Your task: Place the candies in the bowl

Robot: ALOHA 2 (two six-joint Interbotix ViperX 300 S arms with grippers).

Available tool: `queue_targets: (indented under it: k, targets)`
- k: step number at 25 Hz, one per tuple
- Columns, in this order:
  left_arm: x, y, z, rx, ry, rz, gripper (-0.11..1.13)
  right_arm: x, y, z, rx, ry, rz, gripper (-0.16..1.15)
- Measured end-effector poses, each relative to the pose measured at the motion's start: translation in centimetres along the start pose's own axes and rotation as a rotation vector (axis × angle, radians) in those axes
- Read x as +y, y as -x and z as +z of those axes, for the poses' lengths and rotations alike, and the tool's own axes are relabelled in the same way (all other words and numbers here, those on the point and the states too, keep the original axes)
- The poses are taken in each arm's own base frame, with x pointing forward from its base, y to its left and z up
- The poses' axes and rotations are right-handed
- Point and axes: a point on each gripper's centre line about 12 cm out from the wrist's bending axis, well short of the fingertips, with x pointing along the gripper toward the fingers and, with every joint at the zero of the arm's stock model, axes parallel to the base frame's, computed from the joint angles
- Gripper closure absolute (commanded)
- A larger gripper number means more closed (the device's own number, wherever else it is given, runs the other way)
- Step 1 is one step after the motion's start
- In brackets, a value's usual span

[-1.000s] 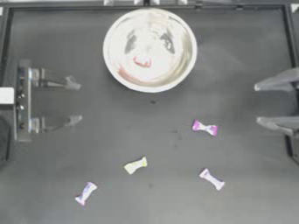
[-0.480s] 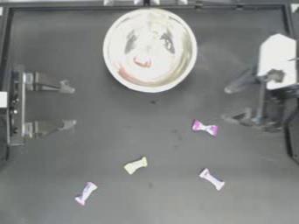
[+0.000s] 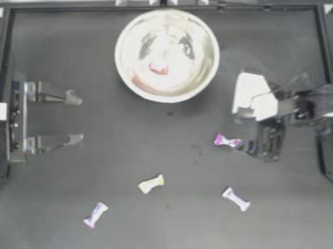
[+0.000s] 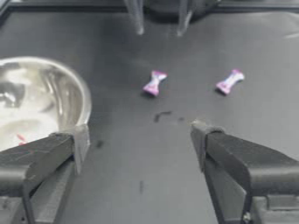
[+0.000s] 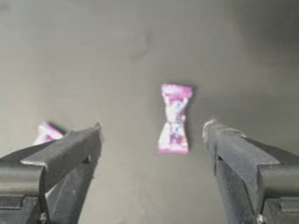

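Note:
The silver bowl (image 3: pixel 130 73) stands at the table's top centre with a red candy (image 3: pixel 158 69) inside. My right gripper (image 3: pixel 259 142) is open, hovering just right of the purple candy (image 3: pixel 226 141). In the right wrist view that candy (image 5: pixel 174 118) lies on the table ahead of the gap between the jaws of the right gripper (image 5: pixel 152 127). A yellow-green candy (image 3: pixel 151 183) and two white-and-pink candies (image 3: pixel 235 199) (image 3: pixel 95 214) lie nearer the front edge. Parked at the left edge, my left gripper (image 3: pixel 73 119) is open and empty.
A raised rim runs along the table's back and sides. The left wrist view shows the bowl's rim (image 4: pixel 81 94) beside the left jaw, with two candies (image 4: pixel 154 82) (image 4: pixel 229 81) farther across the table.
My right arm has swung in from the right edge toward the table's middle and now hovers by the purple candy. The left arm has drawn back slightly toward the left edge, and the candies have not moved.

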Motion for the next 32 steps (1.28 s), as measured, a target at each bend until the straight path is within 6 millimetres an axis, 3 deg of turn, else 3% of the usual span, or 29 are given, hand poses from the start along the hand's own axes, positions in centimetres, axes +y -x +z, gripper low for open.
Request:
queue_targets:
  k: [16,26,29,32]
  targets:
    - [-0.1,0.1,-0.2,0.013,0.011,-0.005,0.02,-0.2,-7.3,-1.0,0.212,0.037,-0.108,0.0]
    - [-0.1,0.5,0.1,0.001,0.019,-0.009,0.02,-0.3,-9.2,-1.4,0.267,0.053,-0.124,0.02]
    - [-0.1,0.5,0.1,0.0,0.025,-0.008,0.02,-0.4,-9.3,-1.4,0.267,0.046,-0.125,0.13]
    - [-0.1,0.5,0.1,0.001,0.028,-0.009,0.02,-0.6,-9.3,-1.4,0.269,0.026,-0.126,0.41]
